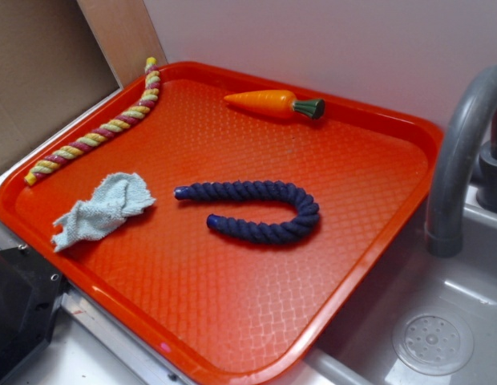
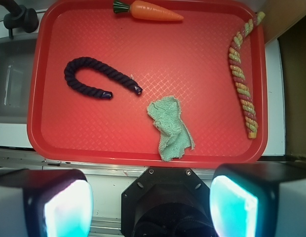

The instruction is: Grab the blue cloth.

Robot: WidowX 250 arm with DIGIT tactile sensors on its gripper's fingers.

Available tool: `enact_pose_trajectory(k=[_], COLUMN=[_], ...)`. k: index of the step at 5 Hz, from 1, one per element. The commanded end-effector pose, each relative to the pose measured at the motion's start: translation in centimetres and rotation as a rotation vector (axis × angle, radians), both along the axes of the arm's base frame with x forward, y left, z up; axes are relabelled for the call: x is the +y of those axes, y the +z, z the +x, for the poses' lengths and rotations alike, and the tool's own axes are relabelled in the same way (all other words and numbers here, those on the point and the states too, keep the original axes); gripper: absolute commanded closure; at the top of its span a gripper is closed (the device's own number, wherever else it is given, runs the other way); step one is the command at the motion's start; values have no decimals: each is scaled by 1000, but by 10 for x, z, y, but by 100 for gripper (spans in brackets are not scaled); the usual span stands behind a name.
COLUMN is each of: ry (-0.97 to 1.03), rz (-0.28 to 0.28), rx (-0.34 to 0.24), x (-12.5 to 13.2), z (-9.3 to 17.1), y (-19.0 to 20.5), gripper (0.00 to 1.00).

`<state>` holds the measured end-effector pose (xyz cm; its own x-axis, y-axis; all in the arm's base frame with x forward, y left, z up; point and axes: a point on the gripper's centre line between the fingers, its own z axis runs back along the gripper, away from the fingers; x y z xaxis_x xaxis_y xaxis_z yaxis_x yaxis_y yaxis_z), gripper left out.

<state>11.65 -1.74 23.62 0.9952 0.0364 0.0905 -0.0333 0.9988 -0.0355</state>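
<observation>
Blue cloth (image 1: 104,211) crumpled on red tray (image 1: 232,313), seemingly clear of wide-spread gripper (image 2: 151,202).

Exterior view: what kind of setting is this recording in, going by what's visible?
Probably a toy kitchen sink setup: a grey faucet arches over a basin with a round drain, and a red tray beside it holds a toy carrot.

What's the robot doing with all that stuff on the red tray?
Nothing is being held yet. The gripper hangs above the near edge of the red tray, jaws wide open. The blue cloth lies crumpled and untouched, beside a navy rope, with a striped rope and a toy carrot further off.
</observation>
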Motion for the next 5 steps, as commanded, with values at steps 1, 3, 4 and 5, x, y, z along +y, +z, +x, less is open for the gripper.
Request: enact_pose_trajectory(k=[1, 3, 4, 5], ry=[0, -29, -55, -78], rz=[0, 43, 85, 175], rx=[0, -80, -75, -58], x=[0, -20, -18, -7], z=[0, 38, 40, 25], y=[0, -96, -146, -195], gripper=[0, 0, 0, 0])
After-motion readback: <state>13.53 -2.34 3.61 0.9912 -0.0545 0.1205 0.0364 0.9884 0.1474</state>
